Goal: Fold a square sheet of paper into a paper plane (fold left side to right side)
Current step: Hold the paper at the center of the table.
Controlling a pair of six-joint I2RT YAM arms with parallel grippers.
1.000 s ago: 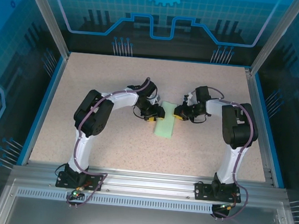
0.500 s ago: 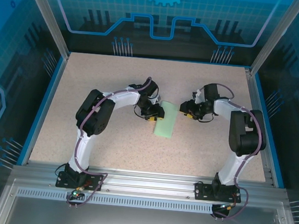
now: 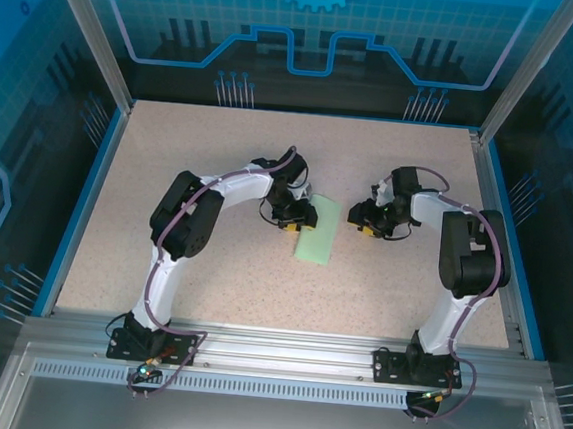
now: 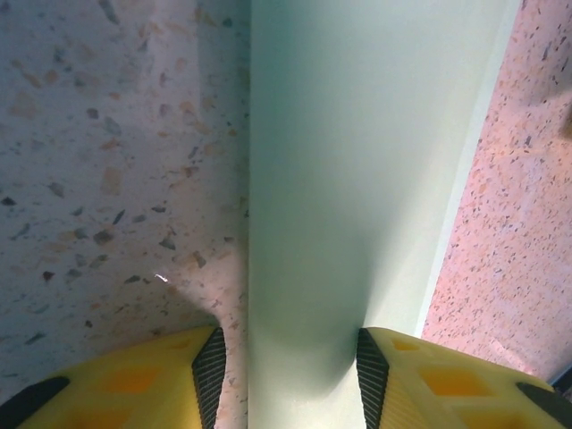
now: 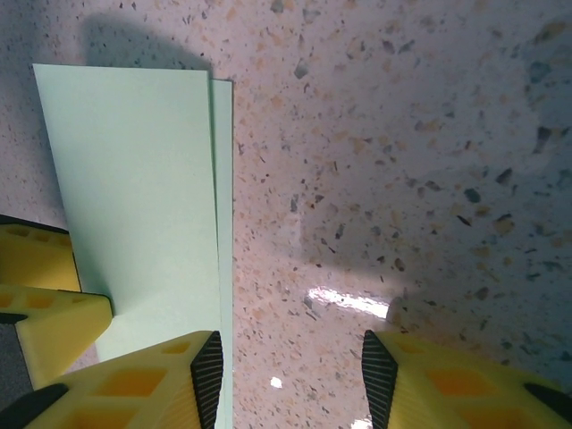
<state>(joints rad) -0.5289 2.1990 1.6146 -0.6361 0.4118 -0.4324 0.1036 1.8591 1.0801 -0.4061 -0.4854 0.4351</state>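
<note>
Mint-green sheet of thin paper (image 3: 317, 233) lies doubled over into a narrow strip running away from us, near the middle of the speckled beige stone-look table (image 3: 201, 157), between our two arms. Our left gripper (image 3: 295, 217) sits low at about the middle of the strip's left edge. From its wrist we see its yellow fingers (image 4: 207, 374) spread wide, one on the table side of the folded edge and one over the paper, clamping nothing. Our right gripper (image 3: 365, 221) hovers just beside the strip's right edge, its jaws likewise wide apart and empty, with one fingertip (image 5: 201, 371) at the paper's margin.

We judge the fold made but not yet safe. From the right wrist, the upper layer stops a little short of the lower one, leaving a thin band showing. Pressing the crease now would set that skew into every later fold of the plane. Thin paper on a smooth top slides easily, so a finger dragged along it could push the whole strip or buckle it. If the left gripper lifts before the crease is firm, the flap could spring open.
</note>
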